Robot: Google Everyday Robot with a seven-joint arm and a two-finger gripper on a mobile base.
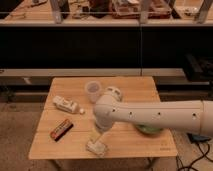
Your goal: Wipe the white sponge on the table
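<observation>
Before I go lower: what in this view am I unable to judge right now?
- Camera view: exactly how far the gripper, well above the white sponge near the table's front edge, is from it; the arm's wrist covers the gap.
- Green bowl: the arm hides most of it and whatever it holds.
- Markings on the white packet: too small to read.

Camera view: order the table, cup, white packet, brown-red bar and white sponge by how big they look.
1. table
2. plastic cup and white packet: about alike
3. brown-red bar and white sponge: about alike; the sponge sits nearest the camera, partly under the gripper, so no ranking.
</observation>
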